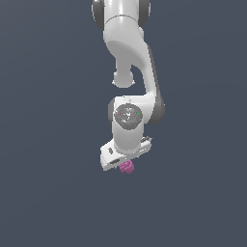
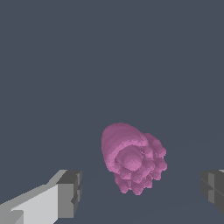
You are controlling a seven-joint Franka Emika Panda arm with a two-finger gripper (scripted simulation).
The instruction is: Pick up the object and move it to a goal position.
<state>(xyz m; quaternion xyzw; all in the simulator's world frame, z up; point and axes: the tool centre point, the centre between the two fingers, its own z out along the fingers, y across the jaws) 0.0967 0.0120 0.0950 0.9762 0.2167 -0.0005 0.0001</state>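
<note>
Now: hand (image 2: pixel 140 197) spread wide, holding nothing | berry ball (image 2: pixel 131 158) between fingers (image 2: pixel 68 194), untouched | plain grey ground (image 1: pixel 43 193)

- A magenta-pink object (image 2: pixel 131 161) sits in the wrist view, lumpy and berry-like, with a bumpy surface.
- One side of it is a smoother rounded dome; the other breaks into many small knobs, with a ringed centre facing the camera.
- The tool (image 2: pixel 142 194) shows only as its two fingertips, one at each lower corner of the picture.
- One finger (image 2: pixel 48 203) is white with a dark grey pad at its end; of the other, only a grey pad (image 2: pixel 213 190) shows at the edge.
- The fingers stand wide apart, with the object between them and touching neither.
- Behind everything lies a plain dark blue-grey ground.
</note>
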